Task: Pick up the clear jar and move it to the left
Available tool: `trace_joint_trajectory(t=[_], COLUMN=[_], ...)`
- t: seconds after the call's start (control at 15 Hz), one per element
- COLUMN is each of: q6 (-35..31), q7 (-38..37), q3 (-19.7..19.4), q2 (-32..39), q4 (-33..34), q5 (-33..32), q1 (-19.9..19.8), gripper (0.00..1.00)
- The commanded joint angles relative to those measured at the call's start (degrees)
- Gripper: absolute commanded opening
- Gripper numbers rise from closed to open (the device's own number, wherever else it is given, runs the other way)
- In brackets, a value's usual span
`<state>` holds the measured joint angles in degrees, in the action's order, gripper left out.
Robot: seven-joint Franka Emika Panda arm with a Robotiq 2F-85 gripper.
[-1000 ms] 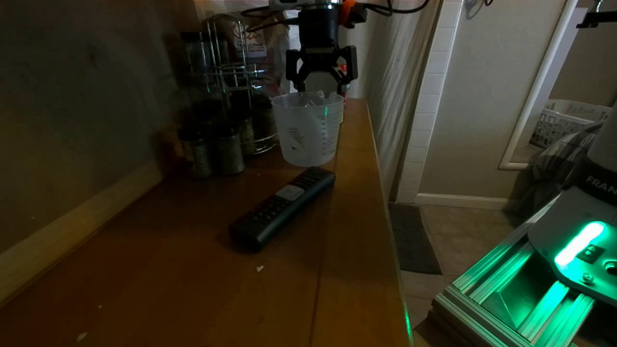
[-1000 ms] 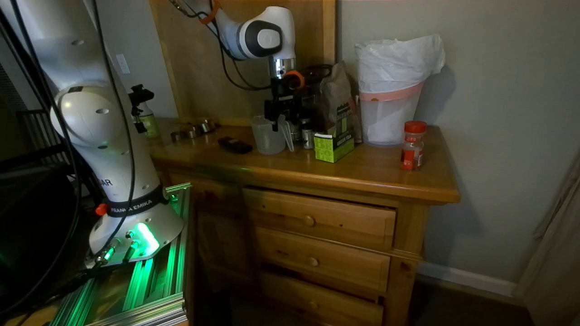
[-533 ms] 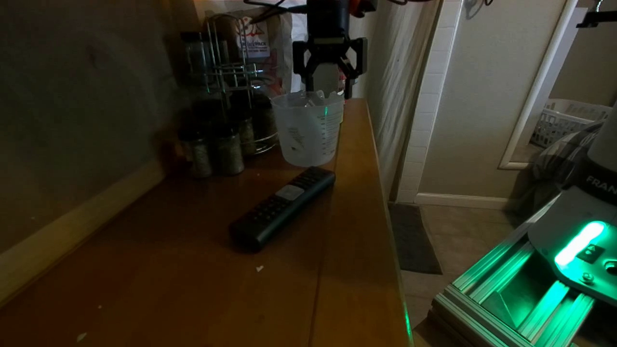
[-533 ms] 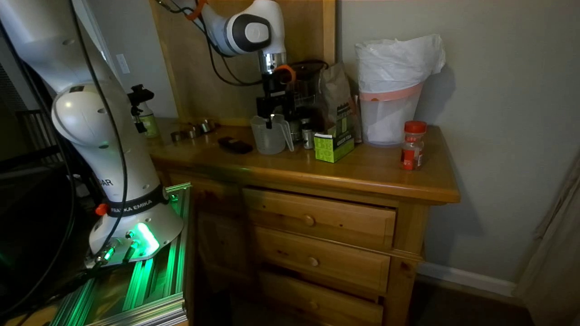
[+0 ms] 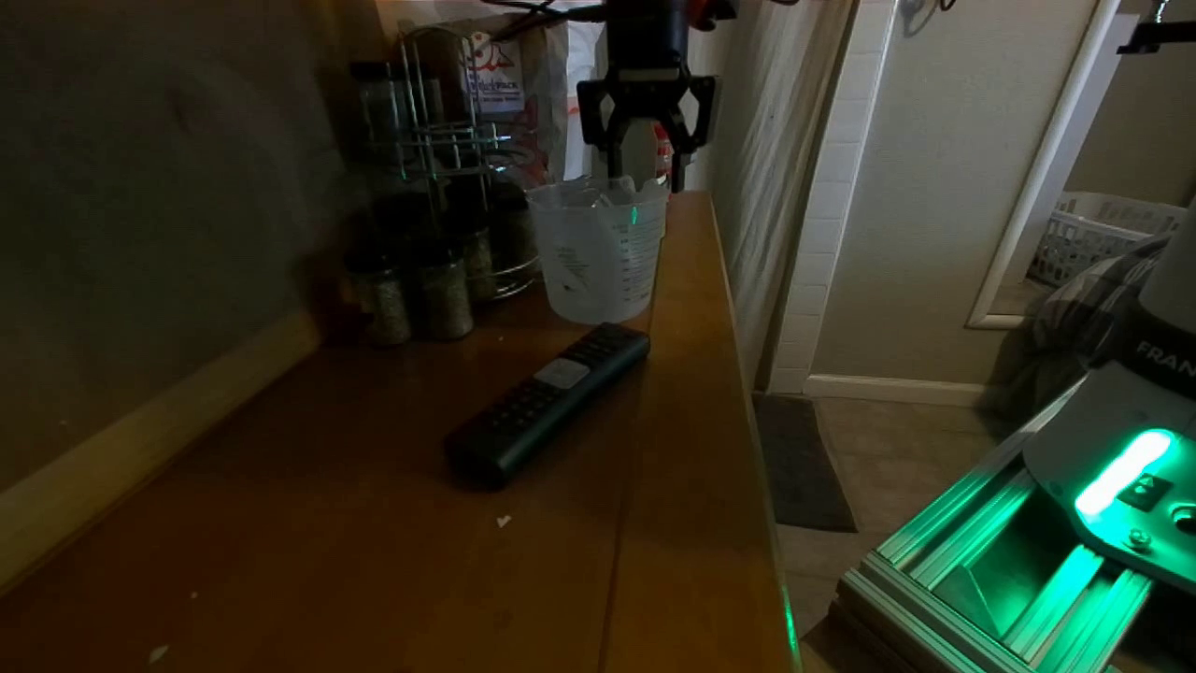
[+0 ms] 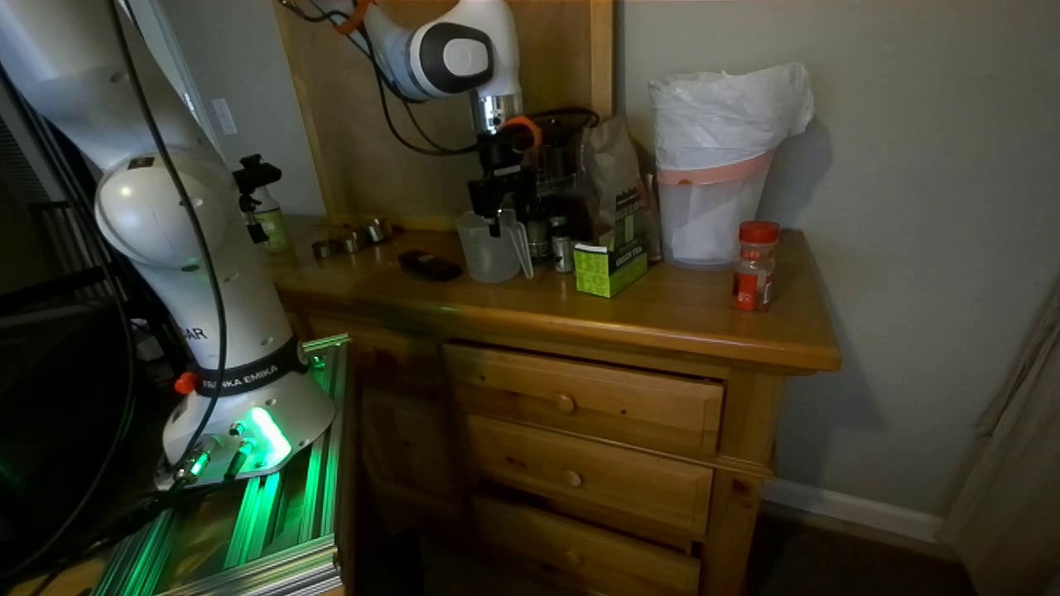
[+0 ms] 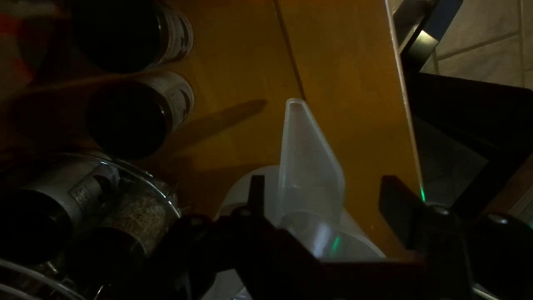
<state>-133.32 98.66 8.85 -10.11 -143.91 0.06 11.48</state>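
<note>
The clear jar, a translucent measuring jug with printed marks, stands upright on the wooden dresser top in both exterior views (image 5: pixel 598 266) (image 6: pixel 489 255). Its handle points up the wrist view (image 7: pixel 310 166); part of the jar is hidden there behind my gripper. My gripper (image 5: pixel 647 178) is open and points down at about rim height, on the jar's handle side. In the wrist view my gripper (image 7: pixel 325 193) has its fingers (image 7: pixel 256 193) apart, one on each side of the handle, with a gap on both sides. In an exterior view one fingertip of my gripper (image 6: pixel 507 223) overlaps the jar.
A black remote (image 5: pixel 547 402) lies near the jar. A wire spice rack (image 5: pixel 448 140) and spice jars (image 7: pixel 137 112) stand close on the wall side. A green tea box (image 6: pixel 610 266), a lined tub (image 6: pixel 712 207) and a red-capped shaker (image 6: pixel 755 265) stand farther along. The dresser's front edge (image 7: pixel 406 91) is near.
My gripper has moved toward the dresser's front edge, rightward in one exterior picture and leftward in another, then slowed. Its jaws have begun to close. The jar has hardly moved.
</note>
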Motion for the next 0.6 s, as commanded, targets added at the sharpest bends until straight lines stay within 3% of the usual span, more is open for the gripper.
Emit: trace_joint_trajectory(t=[0.0, 0.07, 0.13, 0.33, 0.4, 0.53], q6=[-1.59, -1.82, -1.94, -2.52, -2.66, -2.55], q7=[2.33, 2.53, 2.66, 2.99, 3.13, 3.41], q3=[-1.23, -1.3, -1.38, -1.54, -1.59, -1.62], q2=[-1.33, -1.25, -1.17, -0.93, -0.82, -0.73], q4=[-1.44, -1.46, -1.4, -1.18, -1.1, -0.94], q5=[1.73, 1.84, 2.06, 2.66, 2.84, 3.24], q1=[0.9, 0.9, 0.91, 1.02, 1.05, 1.11], gripper=[0.59, 0.53, 0.37, 0.24, 0.12, 0.11])
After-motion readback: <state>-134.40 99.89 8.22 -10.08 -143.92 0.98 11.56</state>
